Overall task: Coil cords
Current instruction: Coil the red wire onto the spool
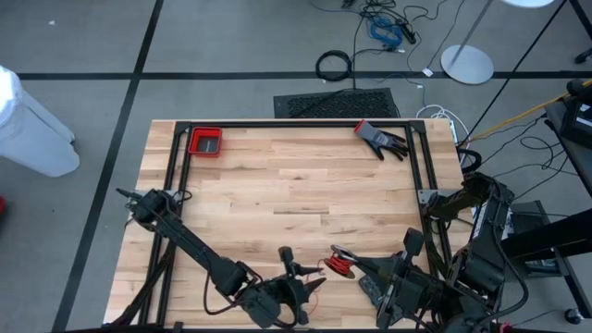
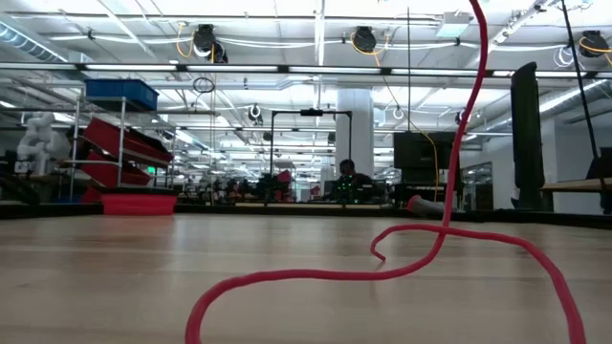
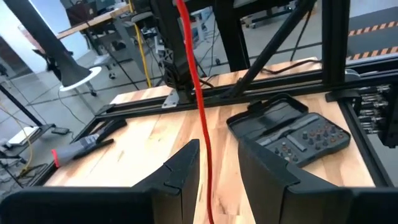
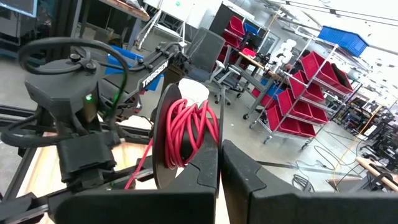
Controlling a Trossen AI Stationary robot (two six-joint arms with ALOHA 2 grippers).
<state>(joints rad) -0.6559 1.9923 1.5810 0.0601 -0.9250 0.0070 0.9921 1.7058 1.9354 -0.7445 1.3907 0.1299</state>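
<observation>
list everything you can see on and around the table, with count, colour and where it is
thin red cord: one, red, running from the left fingers across the near table edge, partly wound on the spool
round black spool: one, black, wound with red cord coils, held off the table at the near edge
shallow red bin: one, red, far left corner of the table
work glove: one, black and grey with red cuff, far right corner
wooden table: one, pale wood with black frame
black cable ring: one, black, on the floor beyond the table
left gripper: one, dark, near edge, fingers around the cord
right gripper: one, dark, near edge, fingers shut on the spool
</observation>
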